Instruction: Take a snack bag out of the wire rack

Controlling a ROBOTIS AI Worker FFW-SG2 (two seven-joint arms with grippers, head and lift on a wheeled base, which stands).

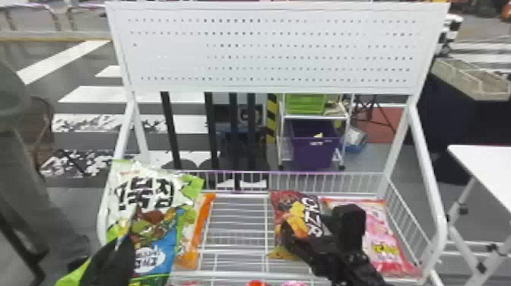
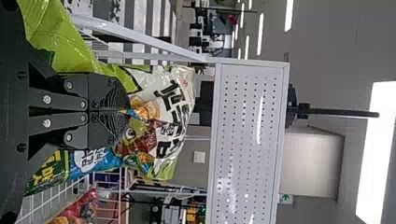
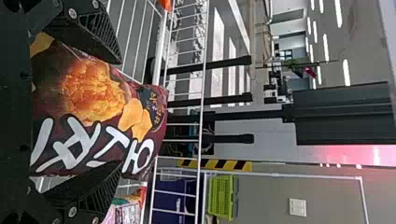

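Green bag (image 1: 152,228), pinched in the left gripper (image 2: 128,111), lies at the rack's (image 1: 235,274) left edge, long axis roughly upright; right gripper (image 3: 119,112), spread wide, straddles red bag (image 3: 88,93).

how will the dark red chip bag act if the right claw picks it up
The dark red chip bag is probably light for its size, as chips are pictured on its front. Those could crush if the right claw squeezes hard. Its creased end suggests thin film that may flex rather than stay stiff.
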